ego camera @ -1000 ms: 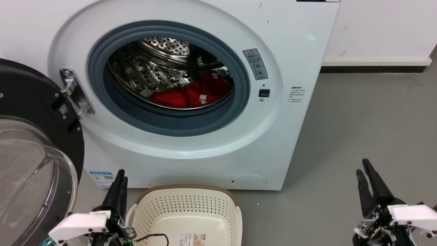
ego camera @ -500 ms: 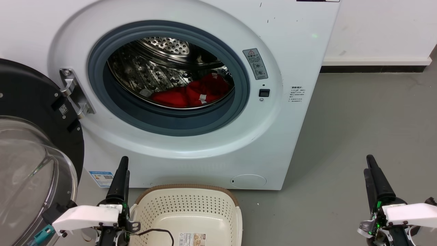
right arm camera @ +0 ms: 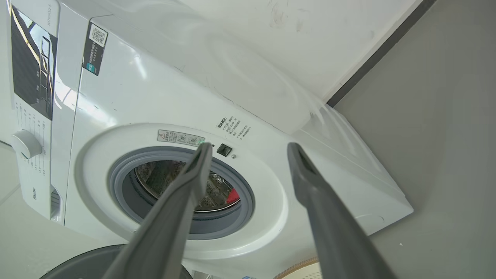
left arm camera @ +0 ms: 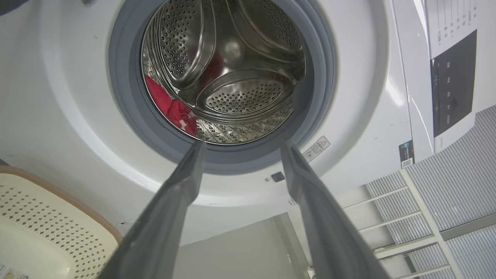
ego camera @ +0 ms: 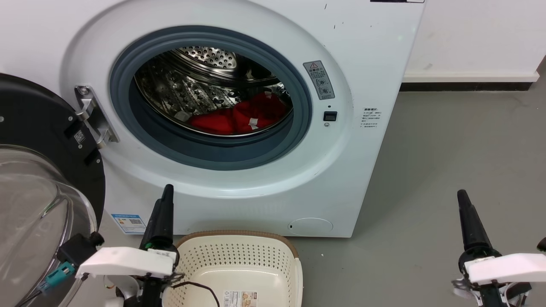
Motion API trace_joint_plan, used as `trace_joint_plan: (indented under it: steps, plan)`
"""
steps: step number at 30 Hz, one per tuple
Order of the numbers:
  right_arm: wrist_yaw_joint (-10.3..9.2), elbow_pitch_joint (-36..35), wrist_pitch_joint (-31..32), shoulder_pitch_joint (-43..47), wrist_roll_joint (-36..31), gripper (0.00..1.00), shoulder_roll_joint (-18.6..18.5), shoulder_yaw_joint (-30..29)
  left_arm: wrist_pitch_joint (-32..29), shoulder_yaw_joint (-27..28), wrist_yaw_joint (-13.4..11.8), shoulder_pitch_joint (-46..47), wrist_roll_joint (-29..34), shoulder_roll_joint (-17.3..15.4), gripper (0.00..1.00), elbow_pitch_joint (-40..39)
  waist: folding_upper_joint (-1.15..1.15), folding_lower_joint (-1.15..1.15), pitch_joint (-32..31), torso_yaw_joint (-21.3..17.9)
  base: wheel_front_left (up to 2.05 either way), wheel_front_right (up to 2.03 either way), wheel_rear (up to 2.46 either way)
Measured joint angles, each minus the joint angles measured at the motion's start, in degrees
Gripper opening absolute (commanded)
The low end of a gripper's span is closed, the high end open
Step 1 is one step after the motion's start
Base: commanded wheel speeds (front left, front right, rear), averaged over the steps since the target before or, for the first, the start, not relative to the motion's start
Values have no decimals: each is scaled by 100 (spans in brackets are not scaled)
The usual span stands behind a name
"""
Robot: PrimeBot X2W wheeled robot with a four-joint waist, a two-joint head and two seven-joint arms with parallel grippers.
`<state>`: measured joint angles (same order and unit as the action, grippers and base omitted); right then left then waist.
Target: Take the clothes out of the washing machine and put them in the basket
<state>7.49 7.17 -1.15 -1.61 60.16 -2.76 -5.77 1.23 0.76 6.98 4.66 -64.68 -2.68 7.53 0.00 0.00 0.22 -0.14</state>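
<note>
Left gripper (ego camera: 167,190) higher, clothes (ego camera: 239,117) far ahead.

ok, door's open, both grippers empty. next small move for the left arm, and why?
Probably ease the left gripper forward into the washing machine, toward the clothes. It is open, empty and aimed at the drum; the red pile lies at the drum's bottom, and the basket has no clothes in it.
</note>
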Motion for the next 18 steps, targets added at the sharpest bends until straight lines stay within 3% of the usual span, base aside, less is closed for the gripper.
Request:
trace_joint_plan:
  steps: [18]
  plan:
    - [0, -331, -222, 290, -1872, 100, 0, 199, 355, -363, -218, -1, 2137, -81, 100, 9, 0, 0, -25, 26, 0, 0, 0]
